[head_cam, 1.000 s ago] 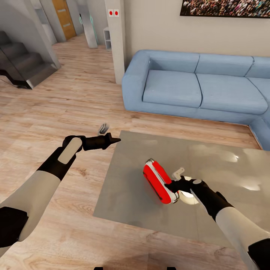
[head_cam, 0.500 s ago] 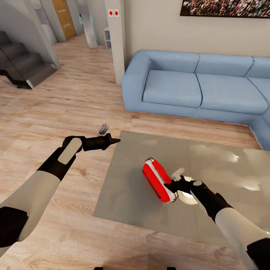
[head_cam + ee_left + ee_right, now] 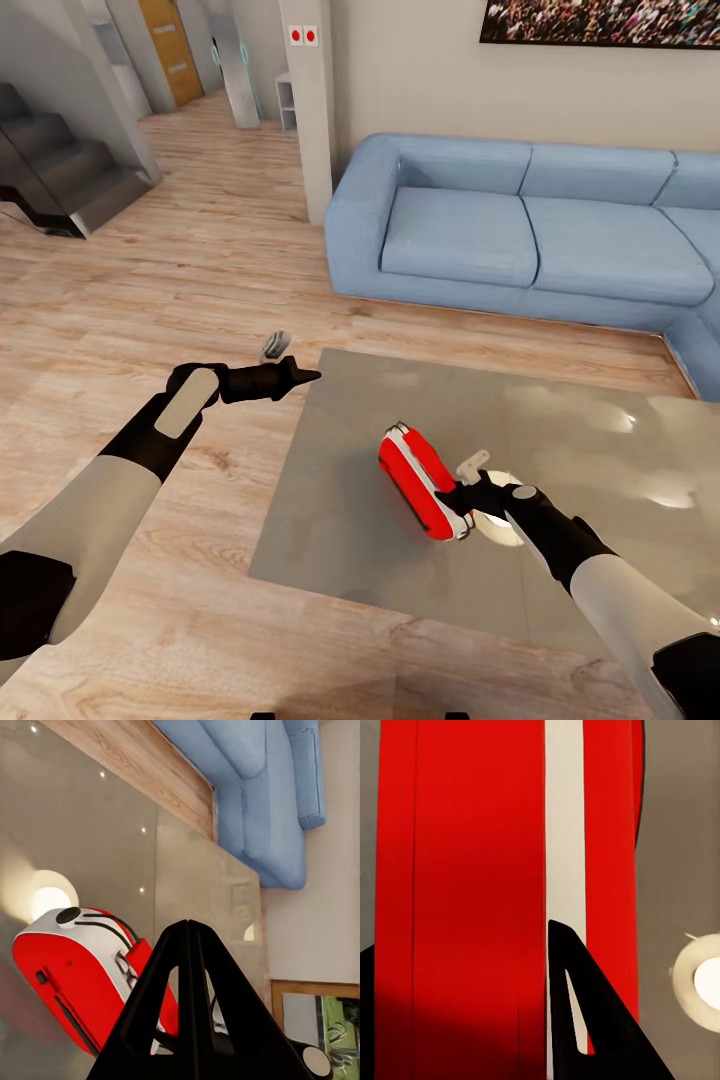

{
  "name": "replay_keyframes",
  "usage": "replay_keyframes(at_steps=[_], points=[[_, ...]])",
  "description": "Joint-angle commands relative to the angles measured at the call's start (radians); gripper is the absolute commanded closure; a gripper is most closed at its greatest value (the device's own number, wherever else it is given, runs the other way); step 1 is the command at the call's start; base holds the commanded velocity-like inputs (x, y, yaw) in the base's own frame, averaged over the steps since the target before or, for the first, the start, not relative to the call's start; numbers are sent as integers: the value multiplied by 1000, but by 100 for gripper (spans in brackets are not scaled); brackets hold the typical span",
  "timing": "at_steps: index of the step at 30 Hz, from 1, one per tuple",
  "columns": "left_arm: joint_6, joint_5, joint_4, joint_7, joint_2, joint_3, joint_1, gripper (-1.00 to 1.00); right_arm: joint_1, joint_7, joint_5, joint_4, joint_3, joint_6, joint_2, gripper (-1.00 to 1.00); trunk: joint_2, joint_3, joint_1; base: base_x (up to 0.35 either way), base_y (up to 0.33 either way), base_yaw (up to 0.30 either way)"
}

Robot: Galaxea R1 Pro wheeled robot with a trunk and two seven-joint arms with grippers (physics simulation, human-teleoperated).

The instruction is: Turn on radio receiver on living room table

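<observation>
At the left of the head view, the robot's left end effector (image 3: 300, 376) hangs over the light wood plank floor (image 3: 150, 300) just off the far-left corner of the low rectangular counter with the glossy grey-brown glass top (image 3: 340, 540). Its black fingers meet at a single point, so it is closed on nothing, and it has not moved over the last second. From its own wrist camera the closed tips (image 3: 191, 937) look across the counter at the small bright-red oblong radio receiver with rounded ends and white trim (image 3: 420, 485).

The radio receiver lies on the counter near its front edge, its long axis angled away from the robot. Against the earlier pictures it has slid slightly to the left and up in the head view (a small nudge, not a lift).

To its right, the right end effector (image 3: 462, 497) has pressed in with it and now touches the receiver's near end beside the bright lamp reflection (image 3: 497, 520). The right wrist view shows one black finger (image 3: 585, 1020) lying against a white stripe on the red face (image 3: 472, 885); whether the fingers are apart or together I cannot tell.

The push suggests the press on the switch is under way, but no picture shows whether the radio is on. Behind everything stands the long blue corner sofa (image 3: 530, 230).
</observation>
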Motion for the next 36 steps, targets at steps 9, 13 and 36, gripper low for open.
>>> replay_keyframes(at_steps=[9, 13, 36], points=[[0, 0, 0, 0, -1, 0, -1, 100, 2, 4, -6, 29, 0, 2, 2, 100, 0, 0, 0, 0, 0, 0], [0, 0, 0, 0, 0, 0, -1, 100, 2, 4, -5, 29, 0, 3, 2, -100, 0, 0, 0, 0, 0, 0], [0, 1, -1, 0, -1, 0, -1, 100, 1, 57, -5, -148, 1, 73, -25, -100, 0, 0, 0, 0, 0, 0]])
